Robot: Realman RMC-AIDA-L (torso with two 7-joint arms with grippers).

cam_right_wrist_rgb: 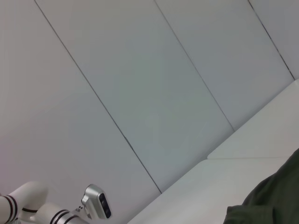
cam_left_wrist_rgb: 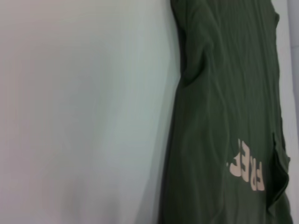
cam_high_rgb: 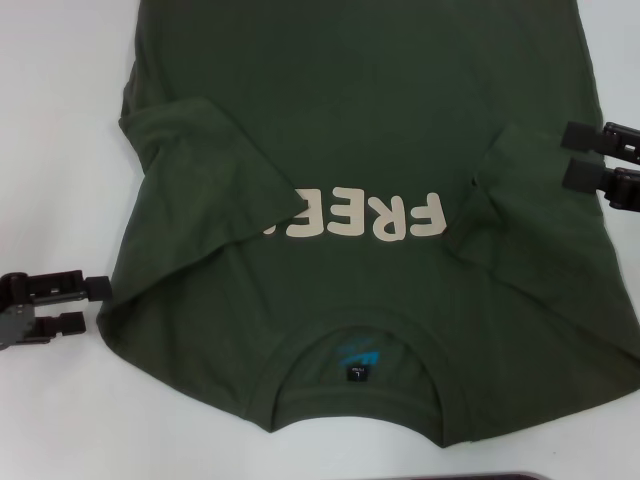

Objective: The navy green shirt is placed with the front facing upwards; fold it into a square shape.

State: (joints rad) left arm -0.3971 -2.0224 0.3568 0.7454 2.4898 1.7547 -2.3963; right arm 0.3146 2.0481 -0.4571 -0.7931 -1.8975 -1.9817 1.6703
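The navy green shirt (cam_high_rgb: 360, 130) lies flat, front up, on the white table (cam_high_rgb: 60, 150), collar nearest me. Both sleeves are folded inward over the body. The left sleeve fold covers the end of the cream "FREE!" lettering (cam_high_rgb: 365, 217). The black neck label (cam_high_rgb: 358, 372) shows inside the collar. My left gripper (cam_high_rgb: 95, 305) is open and empty, just off the shirt's left edge near the shoulder. My right gripper (cam_high_rgb: 568, 154) is open and empty at the shirt's right edge, over the folded sleeve. The shirt also shows in the left wrist view (cam_left_wrist_rgb: 219, 107) and the right wrist view (cam_right_wrist_rgb: 271, 200).
The shirt's hem runs out of the head view at the top. A dark object (cam_high_rgb: 480, 476) lies at the near table edge. The right wrist view shows a panelled wall (cam_right_wrist_rgb: 149, 93) and a white arm part (cam_right_wrist_rgb: 46, 210).
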